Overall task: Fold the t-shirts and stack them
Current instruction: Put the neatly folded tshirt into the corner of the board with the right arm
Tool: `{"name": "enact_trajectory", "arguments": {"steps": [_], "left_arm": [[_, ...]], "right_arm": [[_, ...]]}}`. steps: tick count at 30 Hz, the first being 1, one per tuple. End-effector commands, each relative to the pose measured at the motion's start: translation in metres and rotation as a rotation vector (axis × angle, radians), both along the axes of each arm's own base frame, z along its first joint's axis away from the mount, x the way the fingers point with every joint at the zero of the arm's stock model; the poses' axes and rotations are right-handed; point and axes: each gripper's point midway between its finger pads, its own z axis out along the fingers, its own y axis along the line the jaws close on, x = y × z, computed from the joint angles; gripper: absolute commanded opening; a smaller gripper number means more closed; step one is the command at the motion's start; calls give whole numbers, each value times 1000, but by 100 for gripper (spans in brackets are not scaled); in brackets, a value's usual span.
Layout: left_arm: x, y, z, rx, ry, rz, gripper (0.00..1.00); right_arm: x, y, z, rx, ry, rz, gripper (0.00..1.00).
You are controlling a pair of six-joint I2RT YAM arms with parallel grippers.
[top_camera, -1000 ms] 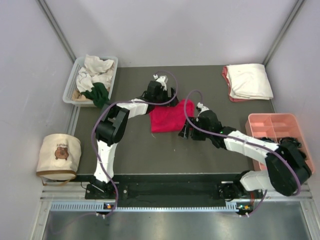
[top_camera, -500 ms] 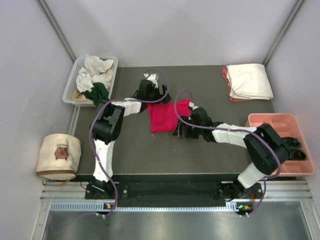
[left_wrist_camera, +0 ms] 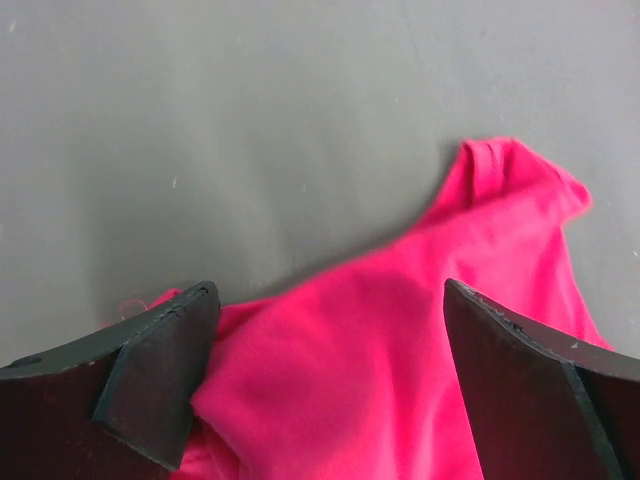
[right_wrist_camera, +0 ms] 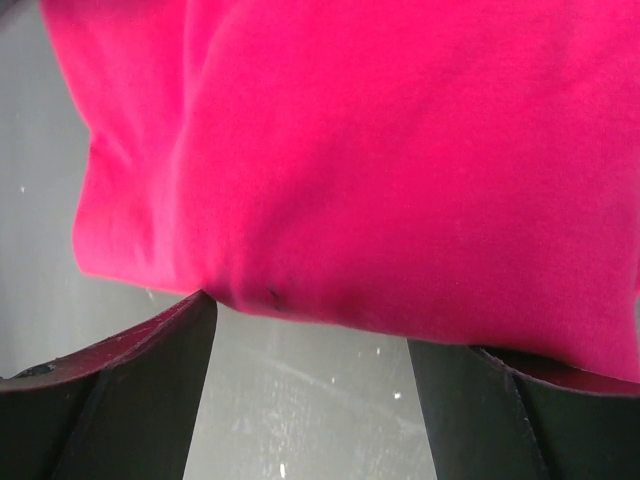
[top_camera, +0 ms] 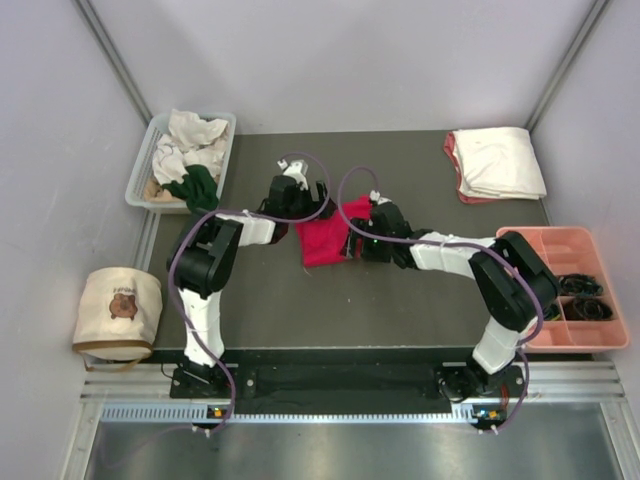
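A crimson-red t-shirt [top_camera: 325, 243] lies bunched mid-table. My left gripper [top_camera: 308, 212] hangs over its back left edge. In the left wrist view that gripper [left_wrist_camera: 330, 300] is open wide, the red cloth [left_wrist_camera: 400, 360] lying loose between its dark fingers [left_wrist_camera: 160, 370]. My right gripper [top_camera: 356, 242] is at the shirt's right edge. In the right wrist view it [right_wrist_camera: 312, 330] is open, the shirt's folded hem [right_wrist_camera: 380, 170] just ahead of the fingertips and bare table between them. A folded cream-white t-shirt [top_camera: 498, 160] lies on a salmon-pink one [top_camera: 452, 155] at the back right.
A clear bin [top_camera: 140, 178] at the back left holds crumpled cream-white shirts and a dark green one [top_camera: 195, 187]. A pink divided tray [top_camera: 530, 250] sits at the right edge. A beige bear-print bag [top_camera: 118, 310] stands off the table, left.
Both grippers have moved left and closer together. The red shirt has been pushed narrower, its right edge drawn leftward. Both jaws stay as open as before.
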Motion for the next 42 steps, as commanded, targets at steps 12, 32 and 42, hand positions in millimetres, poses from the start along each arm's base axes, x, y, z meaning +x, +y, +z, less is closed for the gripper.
{"name": "enact_trajectory", "arguments": {"steps": [12, 32, 42], "left_arm": [[-131, 61, -66, 54, 355, 166, 99], [-209, 56, -10, 124, 283, 190, 99], [-177, 73, 54, 210, 114, 263, 99]], "right_arm": [[56, -38, -26, -173, 48, -139, 77], [119, -66, 33, -218, -83, -100, 78], [119, -67, 55, -87, -91, -23, 82]]}}
